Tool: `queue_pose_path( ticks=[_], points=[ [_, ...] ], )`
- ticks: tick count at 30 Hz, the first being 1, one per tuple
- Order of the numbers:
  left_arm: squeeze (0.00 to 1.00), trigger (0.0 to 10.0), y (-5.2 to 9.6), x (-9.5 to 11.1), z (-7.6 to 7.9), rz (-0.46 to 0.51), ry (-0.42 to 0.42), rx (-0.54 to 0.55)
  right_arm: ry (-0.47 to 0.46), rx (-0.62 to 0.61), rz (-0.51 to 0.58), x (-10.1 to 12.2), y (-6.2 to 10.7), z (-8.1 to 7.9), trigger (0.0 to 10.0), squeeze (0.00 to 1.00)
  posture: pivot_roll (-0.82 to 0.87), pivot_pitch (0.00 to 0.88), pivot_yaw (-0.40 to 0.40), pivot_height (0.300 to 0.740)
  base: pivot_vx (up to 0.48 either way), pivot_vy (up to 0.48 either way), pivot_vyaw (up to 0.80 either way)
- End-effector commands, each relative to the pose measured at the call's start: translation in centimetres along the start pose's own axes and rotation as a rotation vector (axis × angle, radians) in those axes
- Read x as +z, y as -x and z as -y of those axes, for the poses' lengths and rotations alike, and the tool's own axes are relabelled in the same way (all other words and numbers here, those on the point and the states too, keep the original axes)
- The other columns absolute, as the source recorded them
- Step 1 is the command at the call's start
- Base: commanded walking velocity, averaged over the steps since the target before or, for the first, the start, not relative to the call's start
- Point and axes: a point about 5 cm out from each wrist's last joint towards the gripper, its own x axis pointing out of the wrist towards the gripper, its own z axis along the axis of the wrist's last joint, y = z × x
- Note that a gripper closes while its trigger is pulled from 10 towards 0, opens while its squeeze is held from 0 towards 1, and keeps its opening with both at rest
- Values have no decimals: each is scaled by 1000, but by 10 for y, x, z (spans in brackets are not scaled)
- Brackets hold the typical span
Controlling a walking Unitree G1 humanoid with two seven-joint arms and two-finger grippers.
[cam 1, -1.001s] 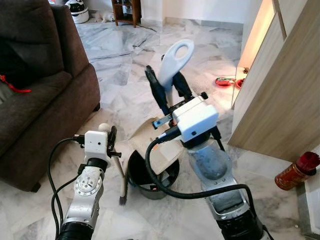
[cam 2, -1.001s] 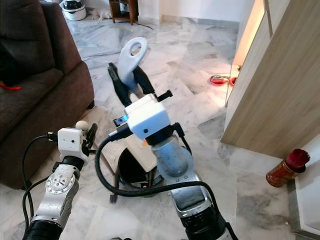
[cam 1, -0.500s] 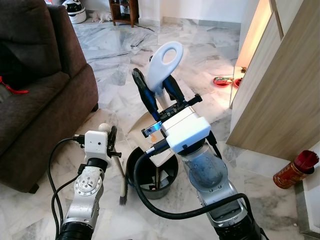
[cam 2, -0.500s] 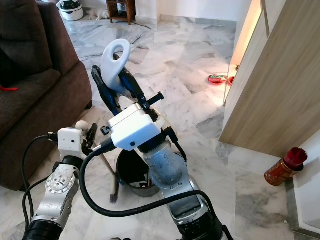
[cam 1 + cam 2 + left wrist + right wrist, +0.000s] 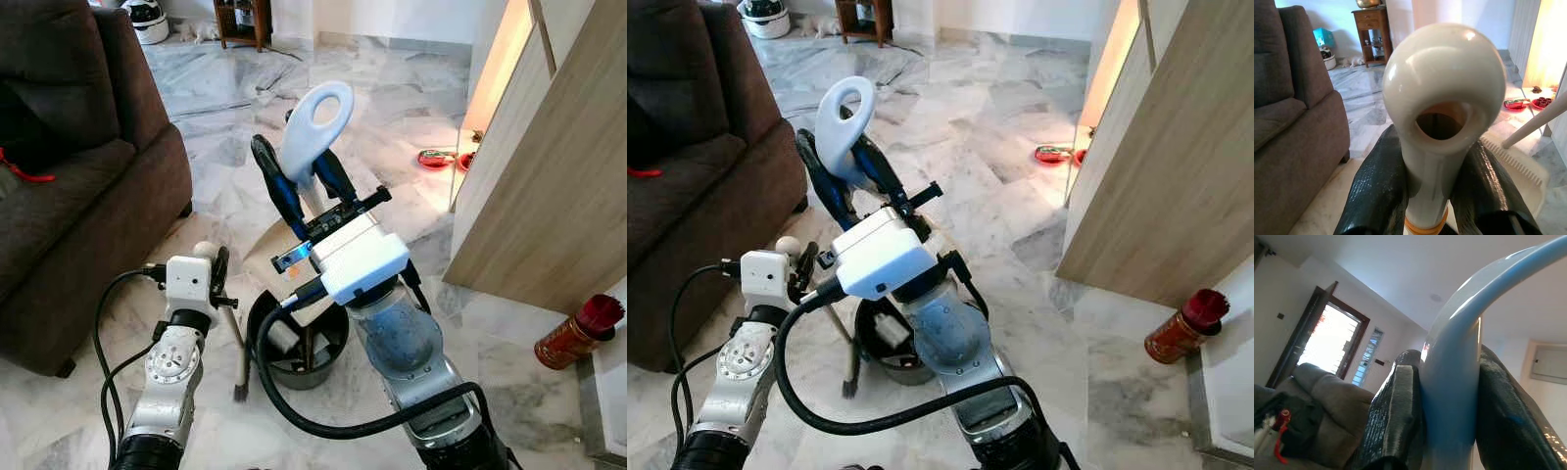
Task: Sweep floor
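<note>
My right gripper (image 5: pixel 299 181) is shut on the pale blue loop handle of a dustpan (image 5: pixel 315 122), raised above a black bin (image 5: pixel 269 354). The dustpan's beige pan (image 5: pixel 284 250) tilts over the bin behind my right arm. A white scrap (image 5: pixel 282 335) lies inside the bin. In the right wrist view both black fingers (image 5: pixel 1398 416) press on the handle (image 5: pixel 1459 382). My left gripper (image 5: pixel 217 269) is shut on a cream broom handle with a round knob (image 5: pixel 1442 93). The stick slants down to dark bristles (image 5: pixel 239 394) on the marble floor, left of the bin.
A brown sofa (image 5: pixel 78 196) fills the left side. A wooden cabinet (image 5: pixel 549 176) stands on the right, with a red canister (image 5: pixel 573 333) at its foot. Red dishes (image 5: pixel 441 157) sit on the floor further back. Open marble floor stretches ahead.
My right arm has swung left and tipped further with the dustpan handle. A white scrap now lies in the bin. The left arm and broom have stayed put.
</note>
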Motion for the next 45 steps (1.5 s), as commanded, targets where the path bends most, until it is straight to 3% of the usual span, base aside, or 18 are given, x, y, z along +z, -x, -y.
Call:
queue_pose_path(
  ticks=[1,7,9,10,12,15,17,21,22,23,27,32,35,38,45],
  points=[
    [0,10000,-4,12,-1,63,3,1,83,-52,46,6,-6,19,10000,0,83,142,37,740,0,0,0],
    [0,10000,-4,12,-1,63,5,0,225,-119,-39,-12,0,51,10000,0,79,143,38,740,0,0,0],
    [0,10000,-4,12,-1,62,5,-1,321,-196,-106,-23,7,74,10000,0,79,143,38,740,0,0,0],
    [0,10000,-4,12,-1,62,5,-1,321,-196,-106,-23,7,74,10000,0,79,143,38,740,0,0,0],
    [0,10000,-4,12,-1,61,5,-1,393,-269,-193,-36,19,95,10000,0,78,145,40,740,0,0,0],
    [0,10000,-4,12,-2,62,6,-2,440,-327,-295,-52,34,111,10000,0,77,146,41,740,0,0,0],
    [0,10000,-4,12,-2,61,5,-2,413,-351,-328,-58,41,114,10000,0,75,147,42,740,0,0,0],
    [0,10000,-4,12,-2,60,2,-5,241,-495,-509,-92,83,120,10000,0,81,148,43,740,0,0,0],
    [0,10000,-4,12,-2,60,2,-5,241,-495,-509,-92,83,120,10000,0,81,148,43,740,0,0,0],
    [0,10000,-4,13,-3,61,2,-6,216,-540,-571,-102,99,121,10000,0,83,144,47,740,0,0,0],
    [0,10000,-2,13,-3,59,-2,-16,169,-595,-650,-115,122,119,10000,0,90,143,52,740,0,0,0],
    [0,10000,1,12,-3,57,0,-26,185,-595,-672,-120,131,119,10000,0,90,136,57,740,0,0,0],
    [0,10000,2,11,-2,52,4,-40,141,-616,-698,-128,141,116,10000,0,84,135,58,740,0,0,0],
    [0,10000,3,9,-3,41,26,-30,37,-646,-731,-136,152,110,10000,0,89,133,58,740,0,0,0],
    [0,10000,7,7,-4,35,20,-39,36,-662,-760,-142,162,112,10000,0,86,118,56,740,0,0,0]
  ],
)
